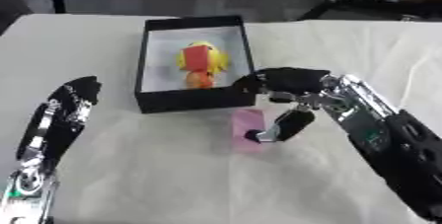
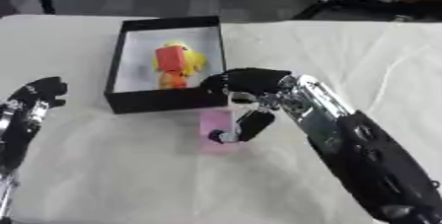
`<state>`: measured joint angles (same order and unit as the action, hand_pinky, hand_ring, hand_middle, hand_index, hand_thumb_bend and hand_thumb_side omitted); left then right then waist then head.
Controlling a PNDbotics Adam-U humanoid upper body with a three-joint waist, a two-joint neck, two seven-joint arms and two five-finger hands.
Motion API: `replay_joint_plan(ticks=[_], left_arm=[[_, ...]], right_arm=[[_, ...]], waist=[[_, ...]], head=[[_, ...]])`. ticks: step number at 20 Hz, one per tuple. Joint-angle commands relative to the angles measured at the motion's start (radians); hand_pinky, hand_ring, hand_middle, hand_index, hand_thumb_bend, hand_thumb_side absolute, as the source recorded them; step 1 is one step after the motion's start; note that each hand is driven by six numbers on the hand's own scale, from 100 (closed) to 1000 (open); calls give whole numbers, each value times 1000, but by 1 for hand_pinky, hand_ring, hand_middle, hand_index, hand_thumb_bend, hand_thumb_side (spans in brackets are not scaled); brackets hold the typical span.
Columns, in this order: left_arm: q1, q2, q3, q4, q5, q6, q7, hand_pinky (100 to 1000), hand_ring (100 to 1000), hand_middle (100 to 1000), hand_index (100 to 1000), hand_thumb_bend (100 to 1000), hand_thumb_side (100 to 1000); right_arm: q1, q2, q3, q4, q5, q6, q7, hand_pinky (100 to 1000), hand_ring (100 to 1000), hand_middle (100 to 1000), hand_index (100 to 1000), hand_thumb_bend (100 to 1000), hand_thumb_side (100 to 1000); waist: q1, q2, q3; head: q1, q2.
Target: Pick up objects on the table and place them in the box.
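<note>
My right hand (image 1: pixel 289 87) hangs over the flat pink rectangular block (image 1: pixel 248 128), just before the black open-topped box (image 1: pixel 192 100); its thumb hovers above the block, fingers curled above. The block's long axis points toward the box. My left hand (image 1: pixel 73 97) rests open, well apart.

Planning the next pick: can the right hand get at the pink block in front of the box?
Probably yes. The right hand is already over the pink block, thumb still above it, with nothing between them; the box wall sits just behind.
</note>
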<state>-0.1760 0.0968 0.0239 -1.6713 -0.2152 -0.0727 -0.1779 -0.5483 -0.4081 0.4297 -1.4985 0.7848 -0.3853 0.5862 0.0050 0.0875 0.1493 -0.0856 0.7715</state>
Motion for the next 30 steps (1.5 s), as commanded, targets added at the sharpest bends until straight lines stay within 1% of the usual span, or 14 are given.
replay_joint_plan(ticks=[1, 14, 21, 24, 30], left_arm=[[-6, 20, 5, -21, -1, 0, 0, 789, 805, 709, 817, 258, 729], [-5, 21, 7, -21, -4, 1, -2, 789, 804, 709, 817, 261, 729], [-5, 21, 7, -21, -4, 1, -2, 789, 804, 709, 817, 262, 728], [-5, 21, 7, -20, -4, 2, -2, 789, 803, 709, 817, 263, 728], [-4, 22, 7, -21, -4, 2, -1, 789, 803, 708, 817, 264, 727]], right_arm=[[-12, -2, 0, 18, 16, -10, 7, 948, 882, 918, 995, 340, 656], [-2, 1, 6, 74, 42, -27, 18, 947, 879, 905, 992, 343, 678], [-1, 0, 6, 73, 54, -31, 17, 949, 877, 833, 983, 347, 676], [2, -2, 10, 65, 68, -35, 25, 951, 880, 816, 979, 349, 680], [6, -8, 10, 29, 106, -43, 25, 953, 863, 751, 962, 327, 643]], waist=[[-11, -16, 0], [-11, -18, -3], [-11, -19, -5], [-11, -19, -5], [-11, -20, -6]], head=[[1, -2], [4, -2], [4, -2], [3, -2], [5, -2]])
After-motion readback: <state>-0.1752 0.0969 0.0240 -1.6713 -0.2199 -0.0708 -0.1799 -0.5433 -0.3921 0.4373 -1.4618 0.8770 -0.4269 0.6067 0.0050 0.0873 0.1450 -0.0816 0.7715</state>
